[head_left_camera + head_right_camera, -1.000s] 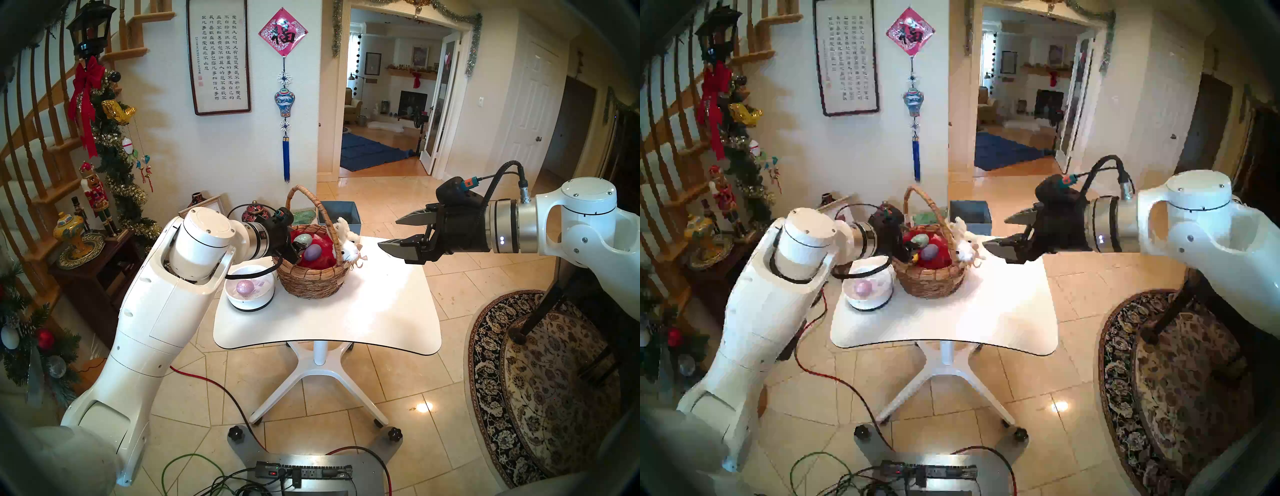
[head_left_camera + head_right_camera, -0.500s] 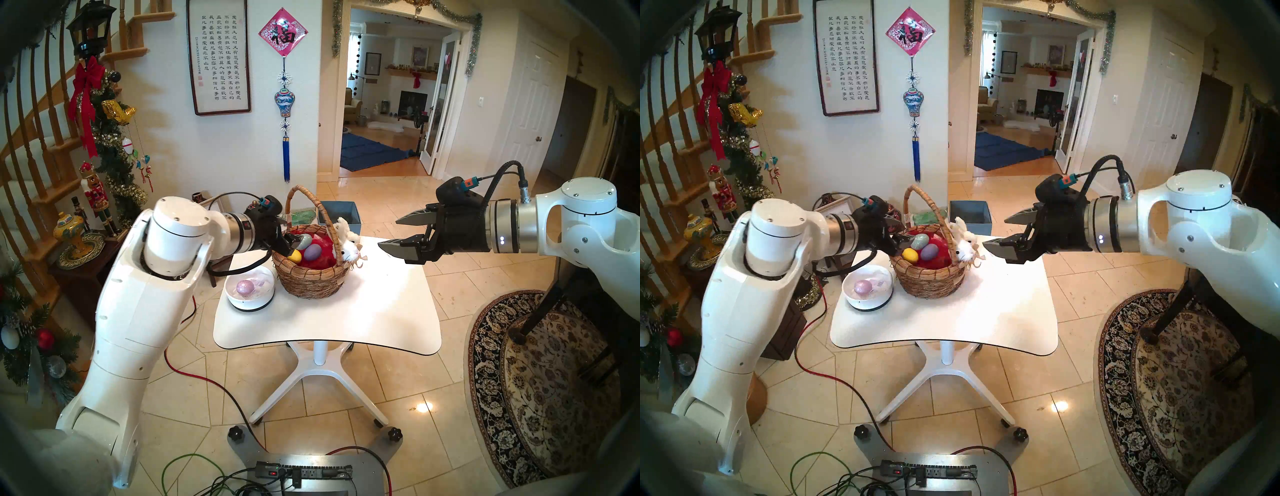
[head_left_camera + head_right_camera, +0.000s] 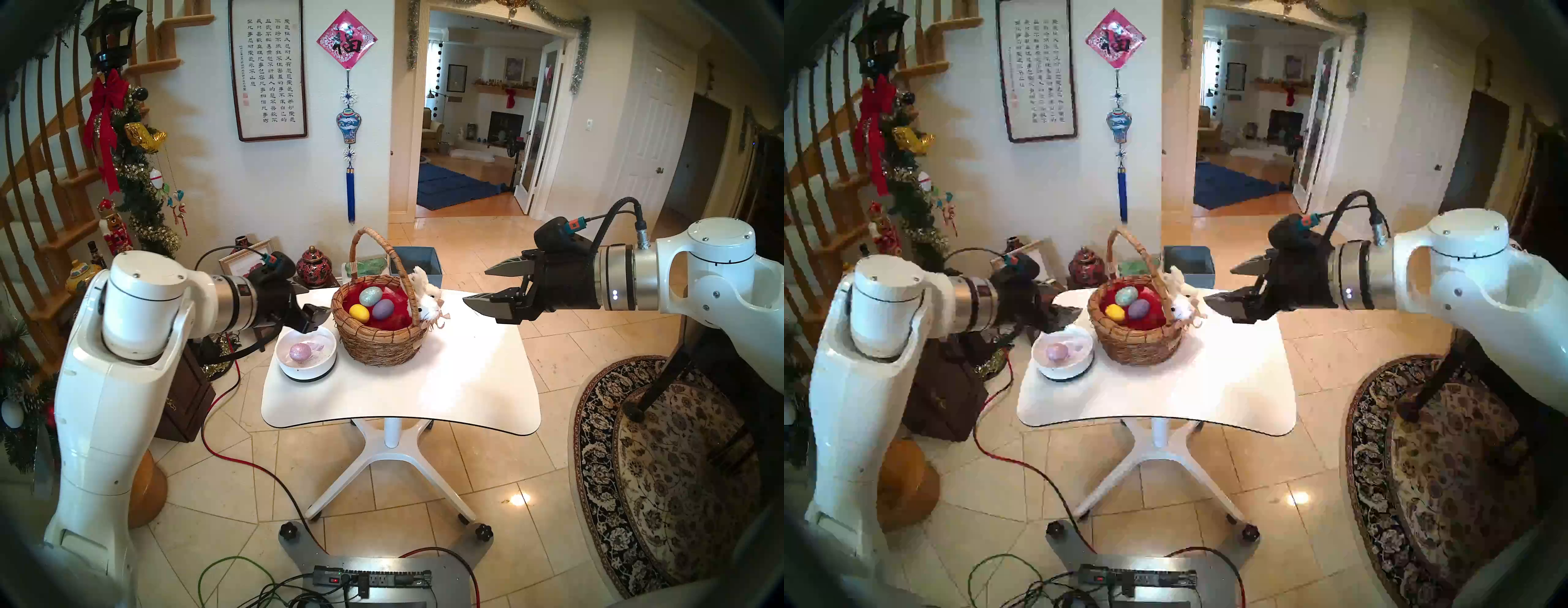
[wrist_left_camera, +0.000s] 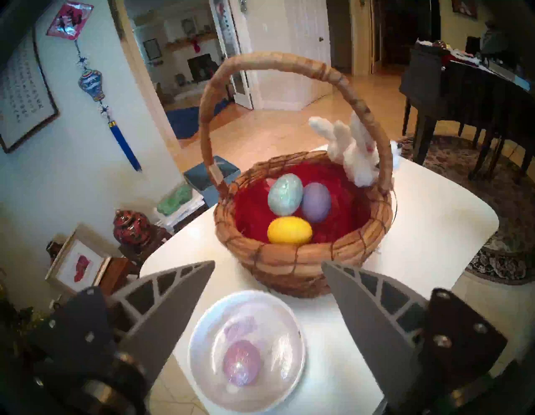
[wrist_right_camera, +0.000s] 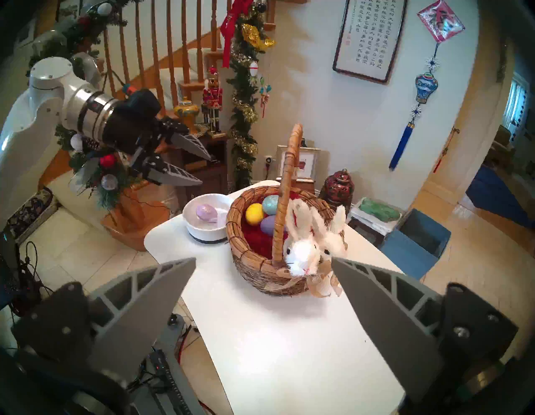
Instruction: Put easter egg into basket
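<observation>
The brown wicker basket [image 3: 382,348] with red lining and two white plush bunnies [image 3: 426,297] stands at the back of the white table [image 3: 403,395]. Inside lie a yellow egg [image 4: 289,230], a teal egg [image 4: 285,194] and a purple egg [image 4: 316,201]. A pink glitter egg [image 3: 300,352] rests in the white bowl [image 3: 305,374] left of the basket. My left gripper [image 3: 317,306] hovers open and empty just left of the basket rim, above the bowl. My right gripper [image 3: 475,285] hangs open and empty to the right of the bunnies, apart from them.
Behind the table stand a blue box [image 3: 418,261], a red lacquer jar [image 3: 313,266] and a picture frame [image 3: 246,263]. A dark cabinet [image 3: 186,395] and the garlanded staircase are to the left. A patterned rug [image 3: 662,467] lies at the right, cables and a power strip [image 3: 373,579] below.
My left arm has drawn back leftward out of the basket. The yellow egg it held now lies in the basket, and its jaws have opened wider. The right arm has not moved.
</observation>
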`<state>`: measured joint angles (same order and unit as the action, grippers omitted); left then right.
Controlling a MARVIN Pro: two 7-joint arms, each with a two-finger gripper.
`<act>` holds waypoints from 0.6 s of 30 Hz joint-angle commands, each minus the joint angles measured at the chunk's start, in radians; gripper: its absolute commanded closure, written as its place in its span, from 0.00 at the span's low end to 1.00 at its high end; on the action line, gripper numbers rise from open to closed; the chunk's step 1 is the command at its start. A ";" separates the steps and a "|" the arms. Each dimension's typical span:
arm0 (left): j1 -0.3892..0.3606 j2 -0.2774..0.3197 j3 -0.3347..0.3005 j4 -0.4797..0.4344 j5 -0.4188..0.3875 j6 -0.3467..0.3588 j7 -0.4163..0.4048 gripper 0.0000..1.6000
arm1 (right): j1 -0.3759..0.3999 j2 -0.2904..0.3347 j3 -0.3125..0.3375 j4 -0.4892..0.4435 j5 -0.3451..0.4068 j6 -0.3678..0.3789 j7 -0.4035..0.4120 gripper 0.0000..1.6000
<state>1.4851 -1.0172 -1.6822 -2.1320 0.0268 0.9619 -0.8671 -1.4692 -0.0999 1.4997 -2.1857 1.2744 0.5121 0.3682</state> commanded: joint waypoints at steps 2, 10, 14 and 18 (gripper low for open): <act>0.133 0.053 -0.093 -0.059 -0.035 -0.002 -0.055 0.10 | 0.006 0.000 0.010 0.002 -0.002 -0.002 0.001 0.00; 0.198 0.062 -0.113 -0.061 -0.057 -0.002 -0.039 0.08 | 0.006 0.000 0.011 0.002 -0.002 -0.002 0.002 0.00; 0.206 0.059 -0.104 -0.060 -0.071 -0.002 -0.029 0.07 | 0.005 0.000 0.011 0.002 -0.002 -0.002 0.002 0.00; 0.195 0.049 -0.075 -0.047 -0.072 -0.002 0.000 0.08 | 0.005 0.000 0.011 0.002 -0.002 -0.002 0.002 0.00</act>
<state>1.6781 -0.9602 -1.7815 -2.1795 -0.0342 0.9621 -0.8617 -1.4694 -0.0999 1.5001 -2.1858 1.2744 0.5120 0.3684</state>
